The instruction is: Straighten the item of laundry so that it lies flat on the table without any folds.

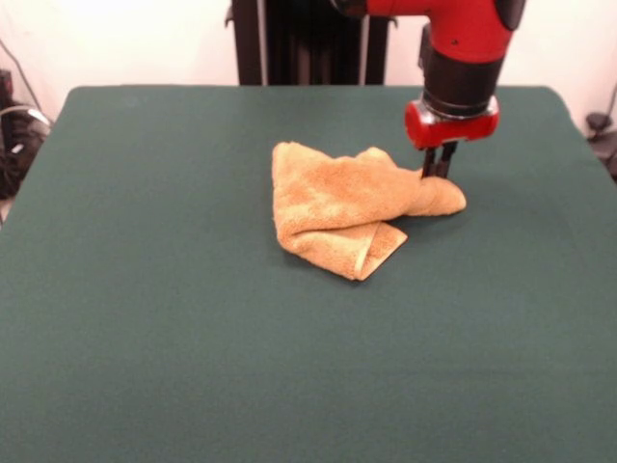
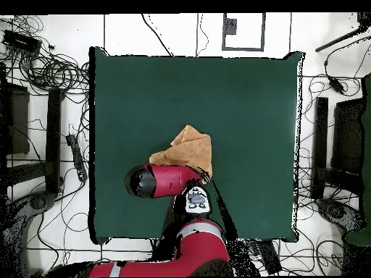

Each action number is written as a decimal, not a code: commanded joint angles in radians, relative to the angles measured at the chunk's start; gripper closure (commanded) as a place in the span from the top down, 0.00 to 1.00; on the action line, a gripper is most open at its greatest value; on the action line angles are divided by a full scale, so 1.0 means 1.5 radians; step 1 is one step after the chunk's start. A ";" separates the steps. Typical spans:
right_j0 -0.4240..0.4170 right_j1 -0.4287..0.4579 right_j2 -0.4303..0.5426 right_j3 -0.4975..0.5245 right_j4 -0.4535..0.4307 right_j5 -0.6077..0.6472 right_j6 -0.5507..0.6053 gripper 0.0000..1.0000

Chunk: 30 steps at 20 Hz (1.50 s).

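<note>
Gripper [image 1: 439,172]: fingers narrow, pinching towel [image 1: 347,204] at its right-hand tip in front view. Towel: bunched, folded over, mid table [image 1: 193,367]. Step: grasp made. Next, prob.: pull corner outward, low, to unfold.

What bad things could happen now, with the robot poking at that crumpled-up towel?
1. The tool touches only the narrow bunched end of the towel. If it pulls from there, the towel might slide along the table in a lump instead of opening.
2. A layer is folded under at the front corner, so one pull will probably leave that fold in place.
3. In the overhead view the arm covers part of the towel, so folds there could go unnoticed.
</note>
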 commanded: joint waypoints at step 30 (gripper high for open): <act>0.071 0.015 0.031 -0.026 0.133 0.050 0.154 0.00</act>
